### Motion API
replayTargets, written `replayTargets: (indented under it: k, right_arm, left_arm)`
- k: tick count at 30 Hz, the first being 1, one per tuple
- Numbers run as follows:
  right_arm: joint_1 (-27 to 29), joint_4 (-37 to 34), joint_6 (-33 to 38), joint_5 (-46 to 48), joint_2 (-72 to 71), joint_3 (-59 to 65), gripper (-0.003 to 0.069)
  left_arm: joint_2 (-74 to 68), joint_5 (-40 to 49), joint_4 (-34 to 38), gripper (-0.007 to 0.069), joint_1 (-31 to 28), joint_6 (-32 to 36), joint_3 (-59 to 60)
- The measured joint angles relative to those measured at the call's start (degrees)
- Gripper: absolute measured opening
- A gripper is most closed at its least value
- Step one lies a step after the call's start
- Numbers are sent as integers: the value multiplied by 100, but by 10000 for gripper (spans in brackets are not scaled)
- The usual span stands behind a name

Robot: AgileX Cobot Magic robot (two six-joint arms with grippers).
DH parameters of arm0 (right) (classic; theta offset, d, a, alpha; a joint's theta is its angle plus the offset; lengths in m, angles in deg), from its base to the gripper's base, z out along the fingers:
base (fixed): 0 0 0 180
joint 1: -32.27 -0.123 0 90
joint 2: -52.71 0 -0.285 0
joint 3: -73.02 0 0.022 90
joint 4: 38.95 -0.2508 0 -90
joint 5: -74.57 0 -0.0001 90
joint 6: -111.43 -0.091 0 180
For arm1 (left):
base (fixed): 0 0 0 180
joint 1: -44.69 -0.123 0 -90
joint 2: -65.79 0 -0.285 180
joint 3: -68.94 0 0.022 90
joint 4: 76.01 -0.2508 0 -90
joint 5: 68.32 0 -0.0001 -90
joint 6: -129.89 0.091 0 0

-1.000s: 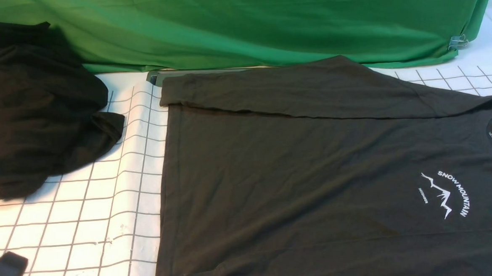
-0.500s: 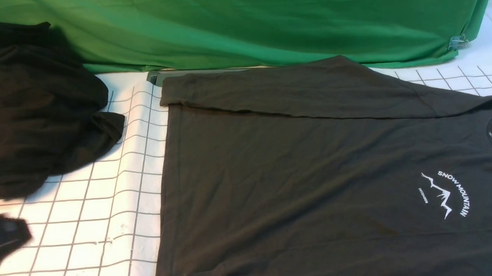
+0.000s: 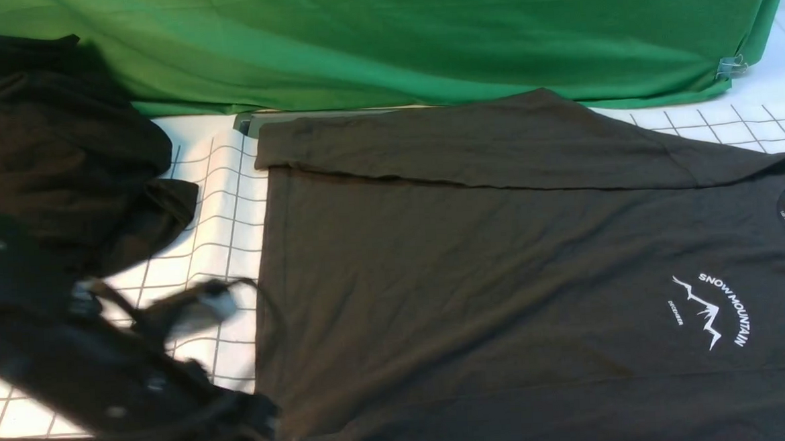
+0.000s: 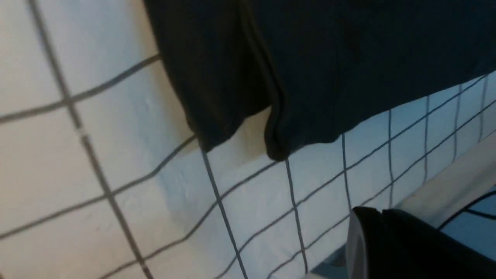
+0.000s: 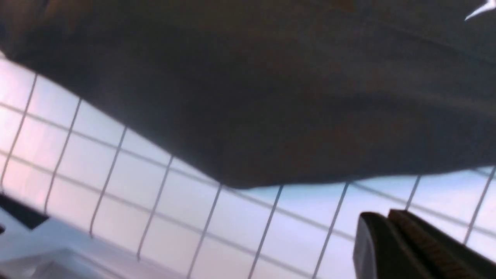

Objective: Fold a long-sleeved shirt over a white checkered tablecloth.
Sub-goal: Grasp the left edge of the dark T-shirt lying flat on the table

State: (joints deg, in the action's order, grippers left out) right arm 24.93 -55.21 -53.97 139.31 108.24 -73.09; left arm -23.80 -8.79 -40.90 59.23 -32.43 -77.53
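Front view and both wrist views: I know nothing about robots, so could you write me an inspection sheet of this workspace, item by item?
Surface: white checkered tablecloth, slightly wrinkled.
Job's things: long-sleeved shirt spread flat on the tablecloth, one sleeve folded across its far side, white mountain print toward the right.
Clutter: black heap of cloth at the far left.
End effectors: left end effector shut, holding nothing, near the shirt's corner; right end effector shut, holding nothing, near the shirt's edge.
Cables: thin black cable by the blurred left arm.
Surroundings: green fabric behind, pinned by a metal clip.
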Motion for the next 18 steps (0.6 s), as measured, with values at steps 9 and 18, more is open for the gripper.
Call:
replayTargets:
  k: [9, 18]
  right_arm:
    - [0, 6, 7, -244, 0, -35, 41]
    - [0, 6, 7, -250, 0, -35, 57]
  left_arm:
    - [-945, -1449, -1609, 272, 1163, -1298, -585]
    - [-1483, -1786, -1299, 370, 1165, -1342, -606]
